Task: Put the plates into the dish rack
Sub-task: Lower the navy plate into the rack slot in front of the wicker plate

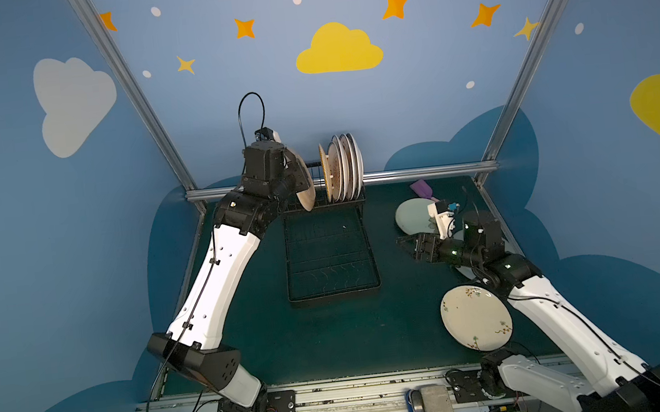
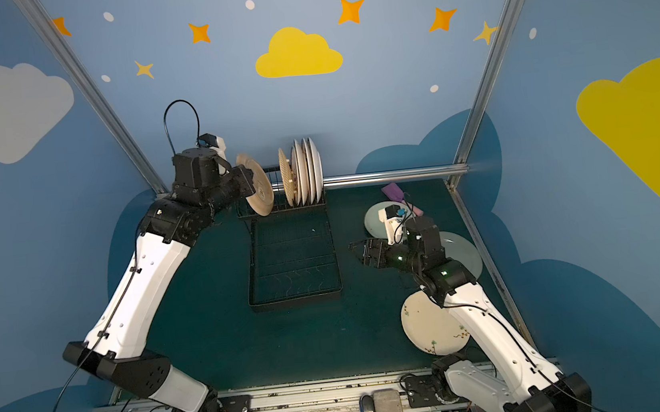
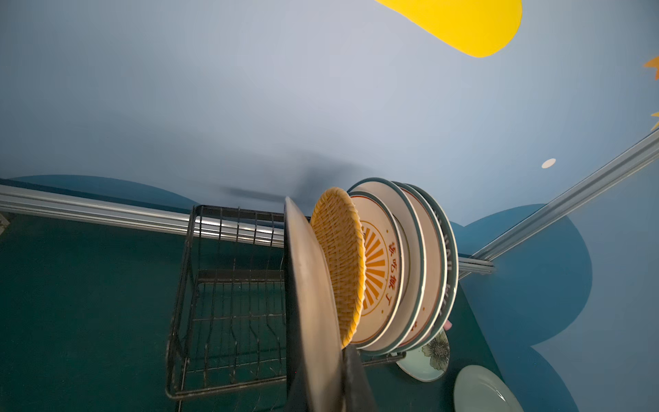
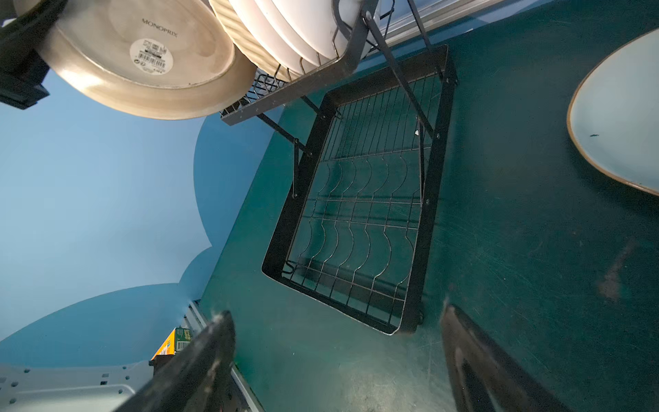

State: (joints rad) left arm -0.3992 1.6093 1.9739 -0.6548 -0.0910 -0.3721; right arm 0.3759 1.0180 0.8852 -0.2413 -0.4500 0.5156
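The left gripper (image 3: 322, 390) was pinched on the rim of a tan-backed round plate (image 3: 310, 303) and held it upright on edge. A white printed label (image 4: 151, 57) showed on the plate's underside. The plate hung over the left part of the upper tier of the black wire dish rack (image 1: 371, 252). It was just beside an orange woven-pattern plate (image 3: 340, 264) but apart from it. Whether its lower rim met the wires could not be told. Behind the woven one stood a white sunburst plate (image 3: 378, 271) and further teal-rimmed white plates (image 3: 428, 249), all upright in the slots.

The right gripper (image 4: 338, 356) hovered with its jaws spread wide and nothing between them. It was well above the dark green tabletop (image 1: 334, 340), to the right of the rack's flat lower tray. Near it lay a pale green round plate (image 1: 411, 215), with a purple spatula (image 1: 422, 189) at that plate's far edge. A cream floral plate (image 1: 476, 317) lay flat closer to the arm's base.
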